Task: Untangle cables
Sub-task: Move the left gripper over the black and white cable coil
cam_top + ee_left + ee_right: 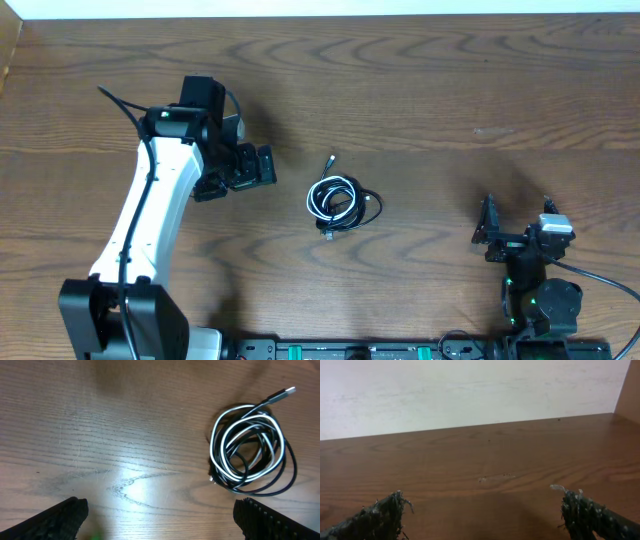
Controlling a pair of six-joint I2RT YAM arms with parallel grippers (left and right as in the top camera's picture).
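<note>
The left hand (268, 166) is seen with its fingers (65, 517) spread wide and nothing held between them. It is poised over bare wood to the left of the coiled bundle (340, 200), near it but not touching it. In the left wrist view the bundle is found beyond the hand's right finger, toward the upper right of the frame. The right hand (487, 230) is also spread, its two rough, frayed-looking fingertips (577, 507) set well apart with only bare wood shown between them. It is placed well away to the right of the bundle, which is not shown in the right wrist view.

The two cables are laid together in one loose coil on the surface (420, 90), between the two hands and closer to the left one. The white cable (215, 435) is wound in several round loops. The black cable (294, 467) is threaded through and around those same loops, so that the two are interlaced. A wider black loop is swept out past the bundle's right rim. One dark end, tipped with a small silvery plug (288, 391), is extended out of the bundle's far side and lies flat on the wood. A second small end is seen at the bundle's near left edge, but which cable it belongs to cannot be told.
</note>
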